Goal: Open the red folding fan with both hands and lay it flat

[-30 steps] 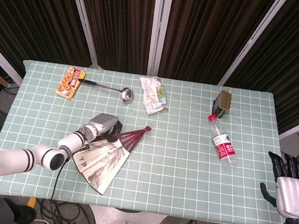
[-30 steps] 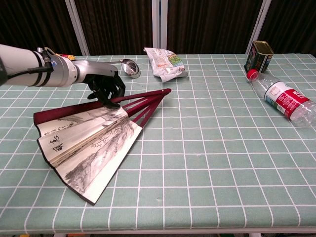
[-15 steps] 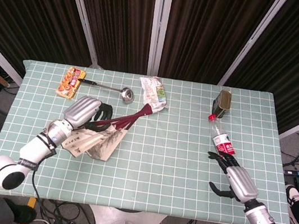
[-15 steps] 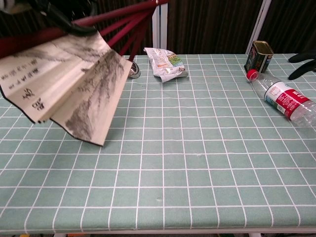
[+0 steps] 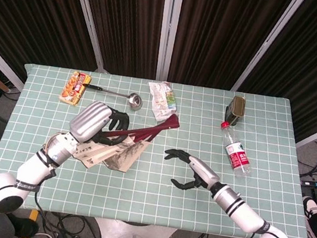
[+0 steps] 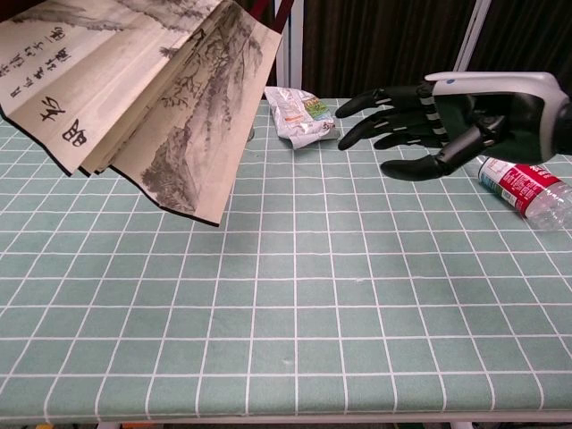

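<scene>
The red folding fan [image 5: 134, 136] is partly spread and held in the air above the table's left half. Its dark red ribs point up and right toward the pivot end, and its painted paper leaf [image 6: 134, 85] hangs down and fills the upper left of the chest view. My left hand [image 5: 94, 124] grips the fan around its ribs. My right hand [image 5: 190, 169] hovers over the middle of the table, right of the fan and apart from it, fingers spread toward it and holding nothing. In the chest view my right hand [image 6: 447, 121] reaches in from the right.
A crumpled snack bag [image 5: 161, 100] lies at the back centre, a ladle [image 5: 120, 95] and an orange box [image 5: 75, 87] at the back left. A plastic bottle [image 5: 236, 155] lies on its side at the right, behind it a dark tin [image 5: 236, 109]. The checked table [image 5: 151, 202] lies below.
My left hand has lifted the fan off the table and raised it higher. My right hand has come in from the table's right edge to the middle, toward the fan.
</scene>
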Available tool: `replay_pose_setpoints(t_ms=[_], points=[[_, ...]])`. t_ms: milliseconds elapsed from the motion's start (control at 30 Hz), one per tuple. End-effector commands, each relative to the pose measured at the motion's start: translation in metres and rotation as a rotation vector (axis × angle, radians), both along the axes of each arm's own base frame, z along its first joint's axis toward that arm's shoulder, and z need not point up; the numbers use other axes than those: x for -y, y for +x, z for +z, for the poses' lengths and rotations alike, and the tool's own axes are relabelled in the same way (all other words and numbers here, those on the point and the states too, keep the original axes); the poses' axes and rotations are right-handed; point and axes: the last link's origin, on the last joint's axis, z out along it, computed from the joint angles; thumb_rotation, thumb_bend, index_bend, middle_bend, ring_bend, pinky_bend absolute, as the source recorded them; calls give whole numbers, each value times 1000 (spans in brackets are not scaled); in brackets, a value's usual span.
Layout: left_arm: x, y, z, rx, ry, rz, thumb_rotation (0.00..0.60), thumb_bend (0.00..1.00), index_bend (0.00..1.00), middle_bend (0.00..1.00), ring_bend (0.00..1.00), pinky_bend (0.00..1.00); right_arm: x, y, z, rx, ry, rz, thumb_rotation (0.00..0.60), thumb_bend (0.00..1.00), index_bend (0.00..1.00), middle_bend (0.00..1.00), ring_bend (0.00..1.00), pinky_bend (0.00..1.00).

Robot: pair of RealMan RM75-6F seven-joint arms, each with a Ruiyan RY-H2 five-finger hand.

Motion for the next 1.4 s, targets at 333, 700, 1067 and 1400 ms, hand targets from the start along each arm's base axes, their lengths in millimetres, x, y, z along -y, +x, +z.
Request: replay_pose_setpoints(t_ms=[333,700,1067,1400], points=[[6,18,-6,15,-8,-49,600,358,638,698,698,787,32,72,-42,144,89,-27,600,245,155,201,49,42],[2,14,-8,-8,11,-54,600,359,635,696,697,787,47,91,-44,151,-67,5,600,486,673,385,210,60],[-5,-33,-4,-212,263,-67,600,360,635,695,696,774,68,66,-8,-180,-591,191,600,522,758,435,255,71],[-6,-54,-13,-343,450,-136,600,362,635,696,695,764,77,41,13,-436,-868,335,600,524,749,416,255,73]])
